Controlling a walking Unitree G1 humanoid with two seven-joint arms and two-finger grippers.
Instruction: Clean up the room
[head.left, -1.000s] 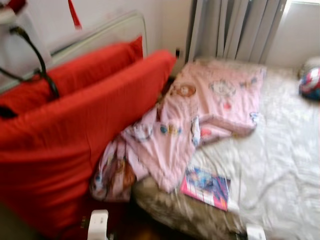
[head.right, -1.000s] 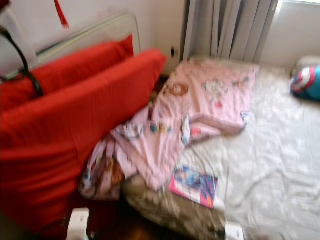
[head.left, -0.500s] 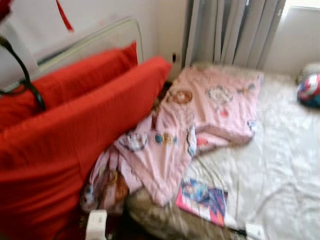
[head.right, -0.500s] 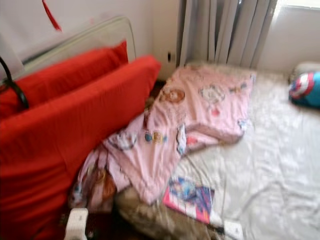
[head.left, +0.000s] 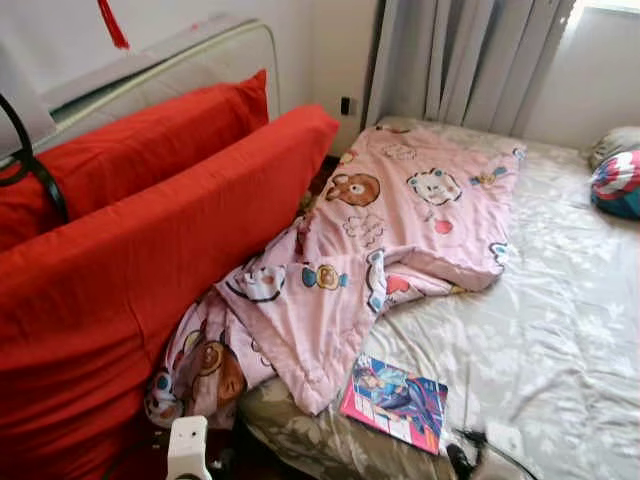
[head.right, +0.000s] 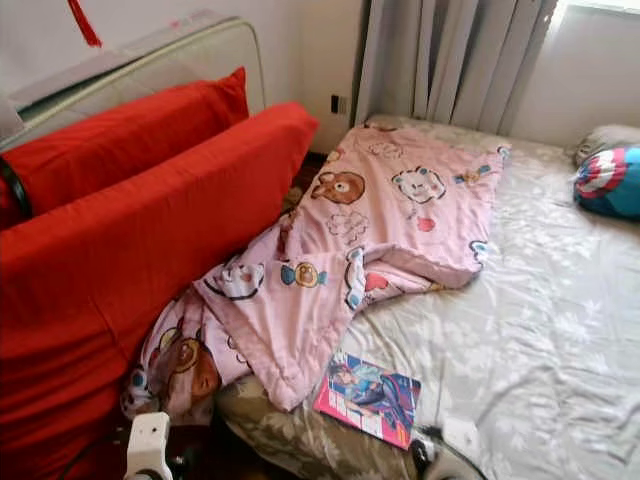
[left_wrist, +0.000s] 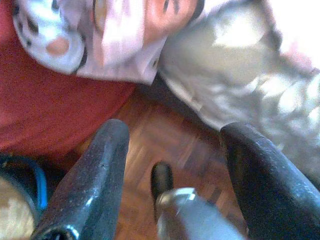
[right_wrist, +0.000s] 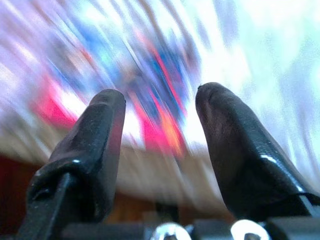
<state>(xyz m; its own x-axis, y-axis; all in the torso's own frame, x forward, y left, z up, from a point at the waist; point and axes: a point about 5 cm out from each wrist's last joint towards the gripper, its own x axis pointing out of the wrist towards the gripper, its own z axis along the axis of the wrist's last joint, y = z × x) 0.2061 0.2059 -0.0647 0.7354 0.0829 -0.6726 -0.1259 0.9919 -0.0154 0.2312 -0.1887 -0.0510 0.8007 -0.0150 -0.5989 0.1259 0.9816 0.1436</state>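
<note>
My right gripper (right_wrist: 157, 132) hangs low at the near edge of the bed (head.left: 560, 330), its fingers spread apart and holding nothing. Just ahead of it lies the book (head.left: 393, 401), flat on the sheet, its far corner touching the pink blanket (head.left: 390, 240). My left gripper (left_wrist: 172, 170) is also released, above the wooden floor (left_wrist: 165, 135), with the red cushion (head.left: 130, 270) beside it and the blanket's hanging end in front.
</note>
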